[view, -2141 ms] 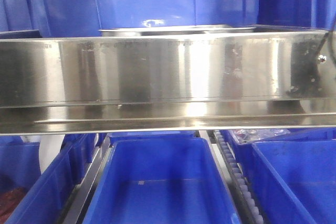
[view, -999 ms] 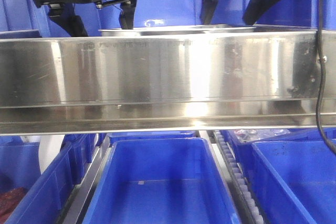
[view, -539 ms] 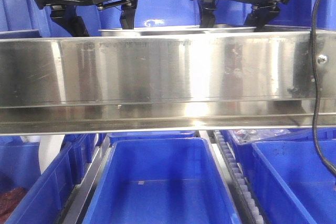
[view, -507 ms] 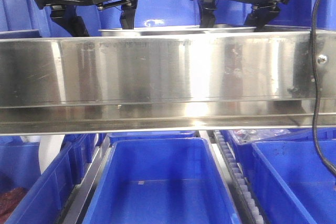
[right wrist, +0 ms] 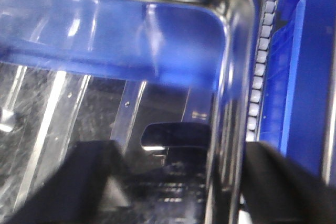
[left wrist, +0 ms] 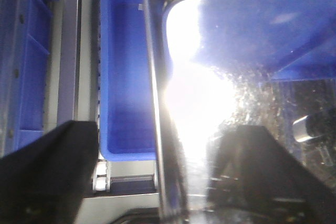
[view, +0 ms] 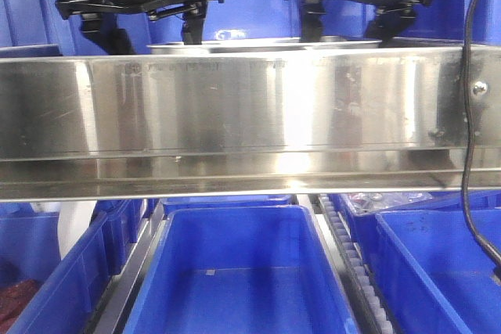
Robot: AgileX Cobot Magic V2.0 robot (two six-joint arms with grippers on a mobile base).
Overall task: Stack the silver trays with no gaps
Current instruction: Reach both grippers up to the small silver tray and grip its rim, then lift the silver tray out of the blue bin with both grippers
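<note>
both grippers lowered into view since earlier; left gripper point(view: 154, 37) jaws spread astride silver tray point(view: 258, 43) left rim, right gripper point(view: 350, 31) jaws spread astride its right rim

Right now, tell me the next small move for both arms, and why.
Probably close both on the silver tray. The left gripper and right gripper have their jaws open, and each straddles one side rim of the tray in its wrist view. Nothing is gripped yet. How far down the rim they sit is unclear.
</note>
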